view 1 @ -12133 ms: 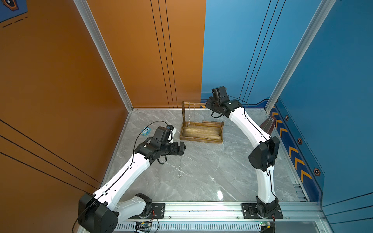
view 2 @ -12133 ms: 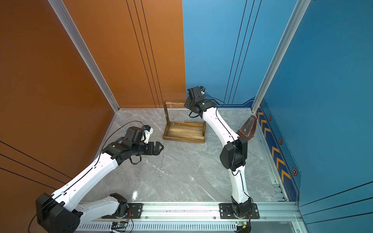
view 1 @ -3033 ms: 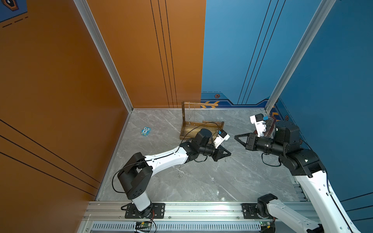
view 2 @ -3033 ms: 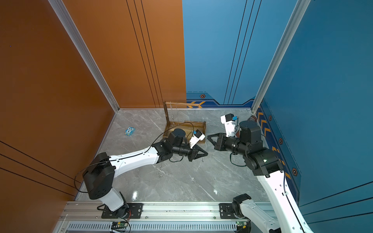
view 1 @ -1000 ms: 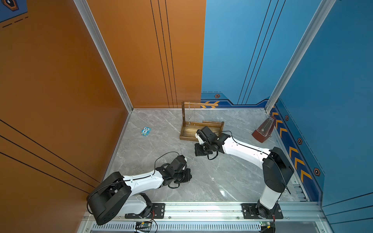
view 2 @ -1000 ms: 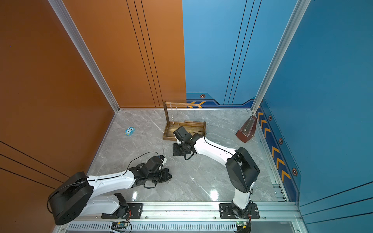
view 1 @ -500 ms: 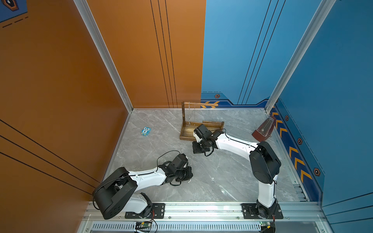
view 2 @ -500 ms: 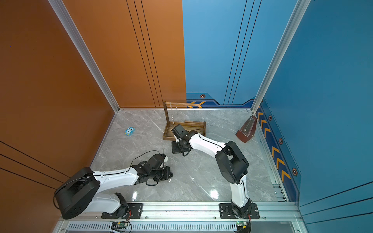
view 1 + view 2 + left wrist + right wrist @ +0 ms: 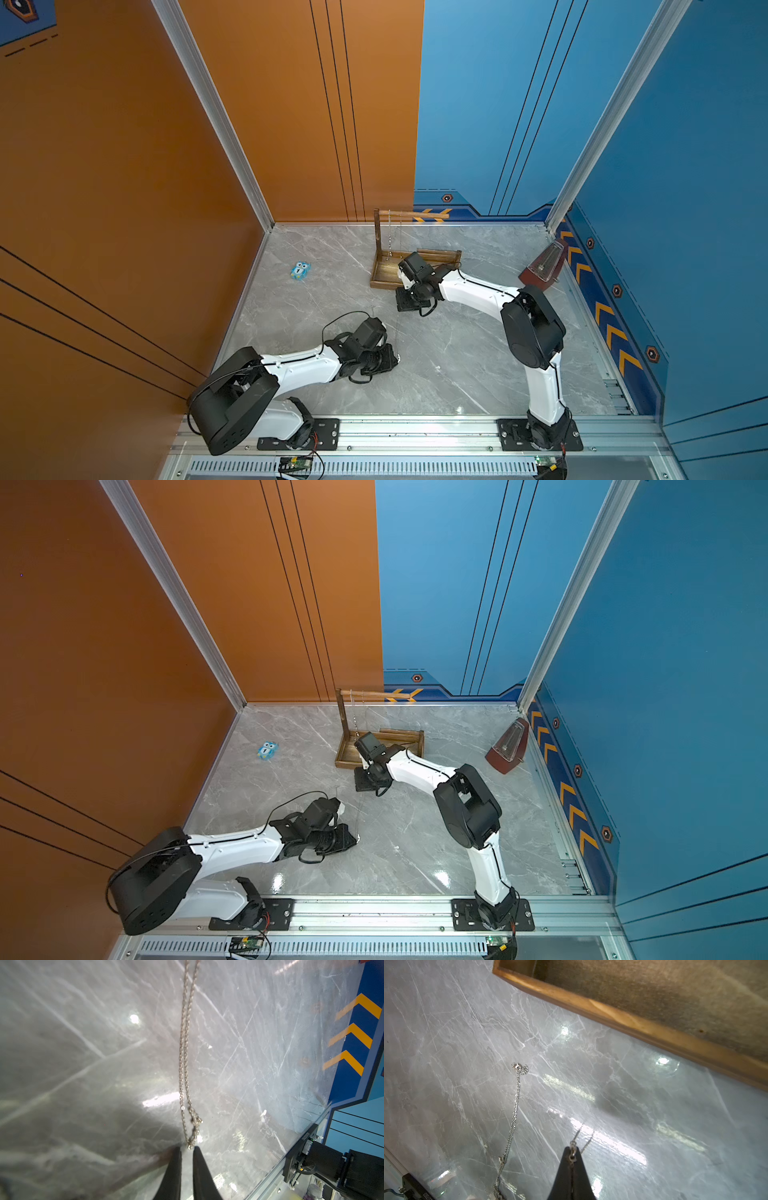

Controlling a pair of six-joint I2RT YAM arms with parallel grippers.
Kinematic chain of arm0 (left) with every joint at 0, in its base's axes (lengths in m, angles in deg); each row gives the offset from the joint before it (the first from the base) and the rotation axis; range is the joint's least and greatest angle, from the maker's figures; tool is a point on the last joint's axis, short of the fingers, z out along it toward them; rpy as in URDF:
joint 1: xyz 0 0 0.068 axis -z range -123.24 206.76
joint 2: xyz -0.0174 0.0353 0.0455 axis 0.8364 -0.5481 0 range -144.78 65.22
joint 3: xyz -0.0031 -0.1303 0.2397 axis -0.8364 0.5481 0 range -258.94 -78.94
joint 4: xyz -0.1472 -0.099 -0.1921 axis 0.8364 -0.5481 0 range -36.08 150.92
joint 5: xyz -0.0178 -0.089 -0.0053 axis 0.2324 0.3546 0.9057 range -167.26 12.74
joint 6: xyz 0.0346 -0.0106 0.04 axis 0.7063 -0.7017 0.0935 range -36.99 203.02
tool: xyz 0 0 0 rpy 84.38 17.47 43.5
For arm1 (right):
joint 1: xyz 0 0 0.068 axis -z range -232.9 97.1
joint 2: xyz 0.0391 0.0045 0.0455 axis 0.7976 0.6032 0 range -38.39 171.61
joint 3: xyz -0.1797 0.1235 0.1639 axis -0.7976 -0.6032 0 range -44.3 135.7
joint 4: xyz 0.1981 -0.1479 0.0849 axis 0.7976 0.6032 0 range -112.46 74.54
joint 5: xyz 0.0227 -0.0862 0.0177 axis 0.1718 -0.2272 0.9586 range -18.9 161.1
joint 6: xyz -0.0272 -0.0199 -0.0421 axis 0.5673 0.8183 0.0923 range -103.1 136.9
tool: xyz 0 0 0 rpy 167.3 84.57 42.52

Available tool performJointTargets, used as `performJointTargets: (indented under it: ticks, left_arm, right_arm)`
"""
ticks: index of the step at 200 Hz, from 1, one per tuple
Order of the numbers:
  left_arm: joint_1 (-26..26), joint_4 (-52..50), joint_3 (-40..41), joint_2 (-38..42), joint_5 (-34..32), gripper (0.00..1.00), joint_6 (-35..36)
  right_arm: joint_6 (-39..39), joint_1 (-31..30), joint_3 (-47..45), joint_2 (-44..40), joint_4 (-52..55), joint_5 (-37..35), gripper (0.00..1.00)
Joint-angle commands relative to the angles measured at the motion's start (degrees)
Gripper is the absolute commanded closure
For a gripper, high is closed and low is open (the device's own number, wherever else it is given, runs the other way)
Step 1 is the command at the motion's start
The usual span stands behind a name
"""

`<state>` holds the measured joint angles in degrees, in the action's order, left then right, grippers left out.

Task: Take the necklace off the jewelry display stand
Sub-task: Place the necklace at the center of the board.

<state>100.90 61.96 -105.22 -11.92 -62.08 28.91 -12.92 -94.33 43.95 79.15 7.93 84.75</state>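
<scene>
A thin silver necklace [image 9: 184, 1059] lies stretched along the grey marble floor [image 9: 457, 365], off the wooden stand [image 9: 377, 241] just behind it (another chain [image 9: 389, 232] hangs from the stand's top rod). The right gripper [image 9: 572, 1151] is clamped tight on one end. The left gripper [image 9: 187, 1148] is slightly parted, with the other end lying loose at its tips.

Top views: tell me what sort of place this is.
Most likely a robot test cell: orange and blue panel walls box in a marble-look tabletop, the left arm and right arm are bolted to an aluminium rail, and staged props include a jewelry display stand and a metronome.
</scene>
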Motion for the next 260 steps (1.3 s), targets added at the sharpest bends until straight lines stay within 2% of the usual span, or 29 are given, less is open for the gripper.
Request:
performJointTargets:
  ticks: [1,95,144,187,260]
  left_arm:
    - [-0.35,-4.82,1.27,-0.13,-1.51,0.85,-0.37]
    - [-0.37,-7.09,1.63,3.61,-1.88,0.85,-0.21]
    - [-0.53,-7.73,1.22,7.23,-1.45,0.77,0.75]
    - [-0.72,-9.04,-0.08,9.75,-2.94,0.75,1.76]
    - [-0.92,-9.28,0.29,9.82,-3.46,0.72,2.25]
  right_arm:
    - [1.00,0.46,1.53,0.94,0.37,0.91,1.00]
    - [1.17,0.48,3.65,3.70,1.29,0.94,1.00]
    - [1.35,0.81,5.91,5.51,2.39,0.52,1.00]
    - [1.59,0.82,7.48,6.41,3.35,-0.20,1.00]
    - [2.14,2.85,10.47,8.40,5.10,-1.05,0.90]
